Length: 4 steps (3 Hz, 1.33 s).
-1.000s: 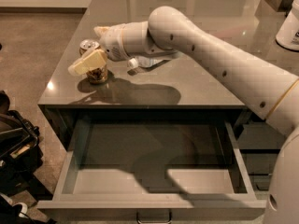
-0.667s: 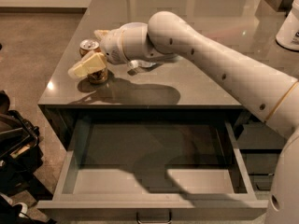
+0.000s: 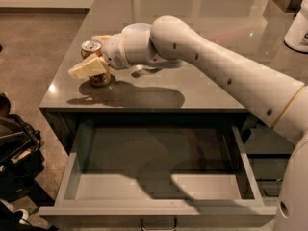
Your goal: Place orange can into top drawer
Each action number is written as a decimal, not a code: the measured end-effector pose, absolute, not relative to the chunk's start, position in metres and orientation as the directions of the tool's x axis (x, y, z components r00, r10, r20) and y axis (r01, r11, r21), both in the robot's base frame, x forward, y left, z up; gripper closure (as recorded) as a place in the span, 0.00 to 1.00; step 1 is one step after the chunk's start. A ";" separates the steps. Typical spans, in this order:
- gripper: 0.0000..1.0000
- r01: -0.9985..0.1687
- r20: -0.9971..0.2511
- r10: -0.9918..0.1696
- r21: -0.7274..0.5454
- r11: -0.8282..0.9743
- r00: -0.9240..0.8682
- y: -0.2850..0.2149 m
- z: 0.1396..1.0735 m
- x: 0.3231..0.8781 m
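Note:
The orange can (image 3: pixel 99 77) stands near the front left corner of the grey countertop (image 3: pixel 202 88), its silver top (image 3: pixel 90 46) showing. My gripper (image 3: pixel 95 57) reaches in from the right and is closing around the can, one cream finger (image 3: pixel 88 67) across its front and the other finger (image 3: pixel 102 37) behind it. The can's base looks at or just above the counter. The top drawer (image 3: pixel 159 207) is pulled open below the counter, its inside bare, with a small metal handle (image 3: pixel 159 223) on its front.
A white plastic bottle (image 3: pixel 298 28) stands at the counter's far right. My arm (image 3: pixel 231 76) spans the counter from the right. Dark bags or gear (image 3: pixel 14 148) lie on the floor left of the drawer. Narrower dark drawers (image 3: pixel 262 148) sit at the right.
The gripper has shifted very slightly left and down; the arm's pose is otherwise the same. The drawer has stayed open.

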<state>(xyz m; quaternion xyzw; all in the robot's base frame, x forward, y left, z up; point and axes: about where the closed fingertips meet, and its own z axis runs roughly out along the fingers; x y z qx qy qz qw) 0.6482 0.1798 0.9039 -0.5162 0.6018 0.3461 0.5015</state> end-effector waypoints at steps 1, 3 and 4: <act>0.52 -0.969 -0.961 -0.274 -0.101 0.227 0.036 0.180 0.904 0.648; 0.97 -0.969 -0.961 -0.274 -0.101 0.227 0.036 0.180 0.904 0.648; 1.00 -0.969 -0.961 -0.274 -0.101 0.227 0.036 0.180 0.904 0.648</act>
